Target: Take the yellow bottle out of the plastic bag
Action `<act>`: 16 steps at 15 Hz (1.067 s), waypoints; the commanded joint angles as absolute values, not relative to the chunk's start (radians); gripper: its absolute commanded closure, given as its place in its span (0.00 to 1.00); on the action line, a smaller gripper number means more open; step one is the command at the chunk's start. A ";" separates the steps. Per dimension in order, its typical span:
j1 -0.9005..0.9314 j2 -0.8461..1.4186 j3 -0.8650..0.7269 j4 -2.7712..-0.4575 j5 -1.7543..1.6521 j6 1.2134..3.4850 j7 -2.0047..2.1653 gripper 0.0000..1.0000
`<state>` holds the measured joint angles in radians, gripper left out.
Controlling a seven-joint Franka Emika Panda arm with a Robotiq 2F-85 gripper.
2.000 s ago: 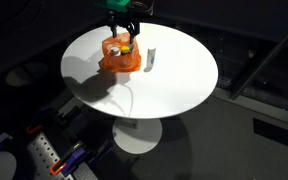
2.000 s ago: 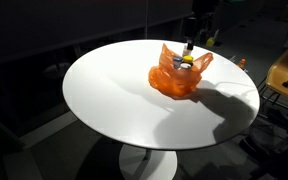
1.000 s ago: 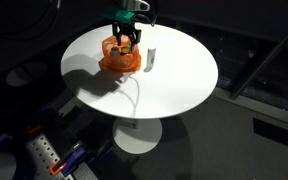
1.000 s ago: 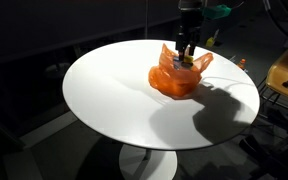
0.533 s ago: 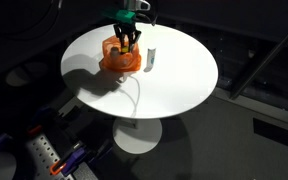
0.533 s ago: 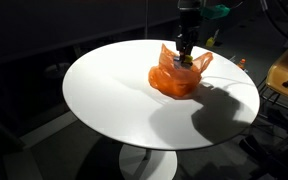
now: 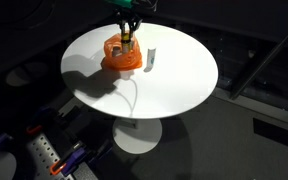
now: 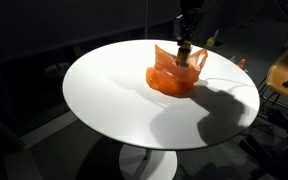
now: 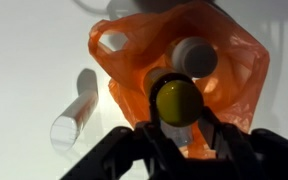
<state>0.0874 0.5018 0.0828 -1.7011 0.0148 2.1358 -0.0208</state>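
An orange plastic bag (image 9: 134, 60) sits on the round white table (image 7: 174, 85), and shows in both exterior views (image 7: 122, 60) (image 8: 172, 78). In the wrist view my gripper (image 9: 177, 120) is shut on the yellow bottle (image 9: 176, 98). Its round yellow cap faces the camera, between the two black fingers (image 9: 209, 125), over the bag's mouth. In the exterior views the gripper (image 7: 130, 36) (image 8: 185, 48) hangs just above the bag, with the bottle in plain sight below the fingertips.
A second bottle with a pale cap (image 9: 194, 56) lies inside the bag. A small white tube (image 9: 72, 115) (image 7: 153, 56) rests on the table beside the bag. A chair (image 8: 287, 72) stands off the table's edge.
The gripper went down into the bag, shut on the yellow bottle, and has since risen a little.
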 commanded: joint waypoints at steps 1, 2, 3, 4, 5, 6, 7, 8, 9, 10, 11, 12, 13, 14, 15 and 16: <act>0.063 0.407 0.089 -1.714 0.072 2.084 -0.027 0.81; 0.060 0.387 0.085 -1.716 0.082 2.077 -0.024 0.81; 0.053 0.365 0.079 -1.721 0.091 2.076 -0.018 0.81; 0.047 0.347 0.073 -1.724 0.097 2.077 -0.014 0.81; 0.038 0.328 0.067 -1.729 0.106 2.077 -0.013 0.81; 0.027 0.311 0.060 -1.734 0.115 2.078 -0.011 0.81; 0.017 0.296 0.052 -1.738 0.126 2.078 -0.009 0.81; 0.005 0.283 0.044 -1.742 0.133 2.077 -0.009 0.81; -0.004 0.272 0.036 -1.746 0.141 2.078 -0.008 0.81; -0.016 0.262 0.027 -1.750 0.150 2.079 -0.007 0.81; -0.027 0.253 0.019 -1.756 0.159 2.082 -0.005 0.81; -0.039 0.246 0.008 -1.762 0.167 2.086 -0.004 0.81; -0.050 0.243 -0.002 -1.767 0.173 2.093 -0.003 0.81; -0.061 0.247 -0.010 -1.769 0.181 2.097 -0.010 0.81; -0.071 0.254 -0.015 -1.769 0.192 2.098 -0.020 0.81; -0.078 0.265 -0.021 -1.769 0.197 2.103 -0.018 0.81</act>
<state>-0.0585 0.2755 -0.0084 -1.7404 0.1648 2.0862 -0.0199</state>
